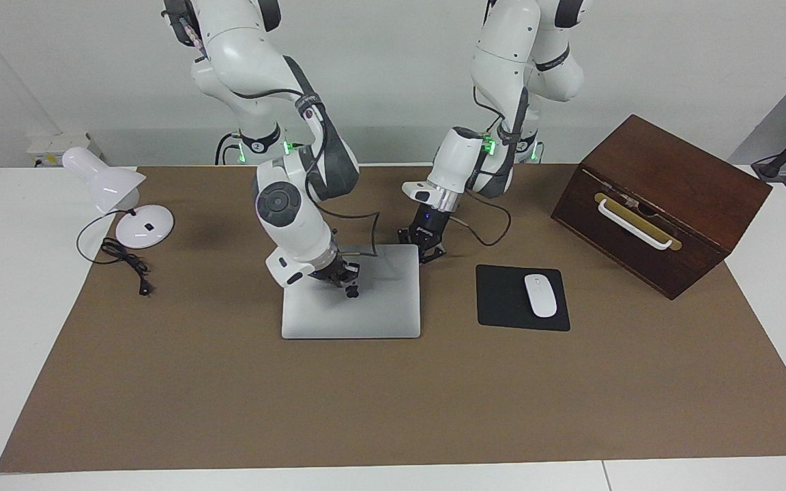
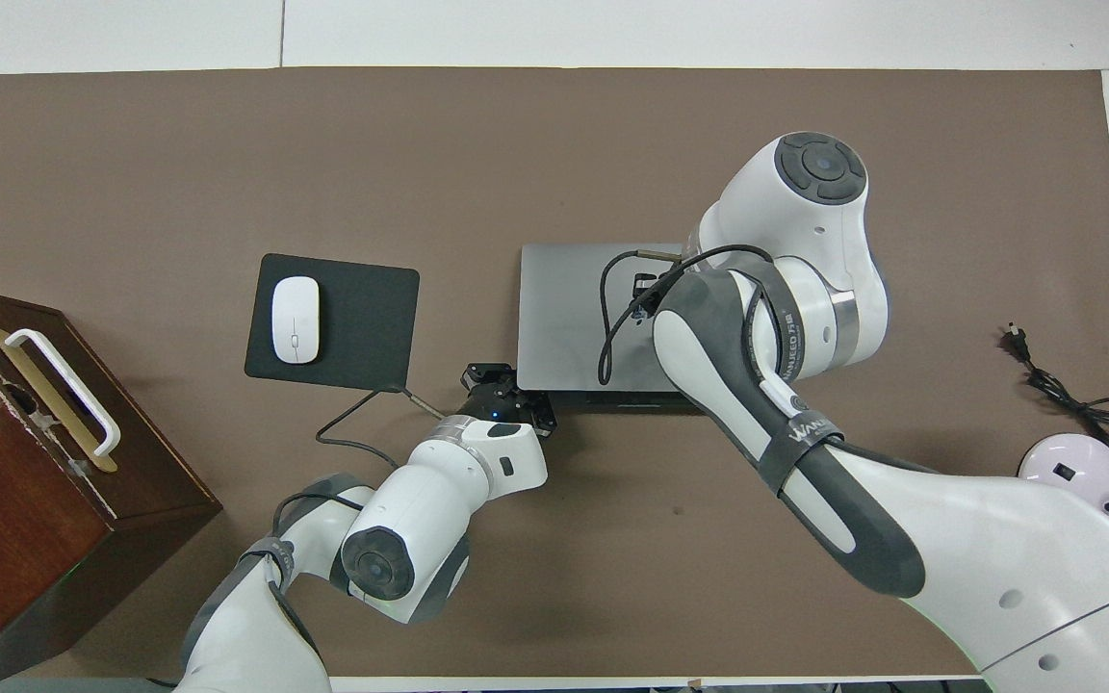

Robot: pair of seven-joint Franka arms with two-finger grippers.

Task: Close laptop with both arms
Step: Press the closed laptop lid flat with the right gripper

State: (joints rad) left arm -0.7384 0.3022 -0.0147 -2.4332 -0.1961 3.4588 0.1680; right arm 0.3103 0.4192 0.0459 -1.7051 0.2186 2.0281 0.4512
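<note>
The silver-grey laptop (image 1: pixel 372 310) (image 2: pixel 564 308) lies in the middle of the brown mat, its lid with the dark apple logo nearly flat on the base. In the overhead view only a thin dark strip of the base shows at the edge nearer the robots. My right gripper (image 1: pixel 344 275) (image 2: pixel 642 287) is shut and rests on the lid beside the logo. My left gripper (image 1: pixel 426 247) (image 2: pixel 506 389) is shut and sits low at the laptop's corner nearer the robots, toward the left arm's end. I cannot tell whether it touches the laptop.
A black mouse pad (image 1: pixel 502 300) with a white mouse (image 1: pixel 541 294) lies beside the laptop toward the left arm's end. A brown wooden box (image 1: pixel 659 201) with a white handle stands past it. A white desk lamp (image 1: pixel 117 191) with a black cord stands at the right arm's end.
</note>
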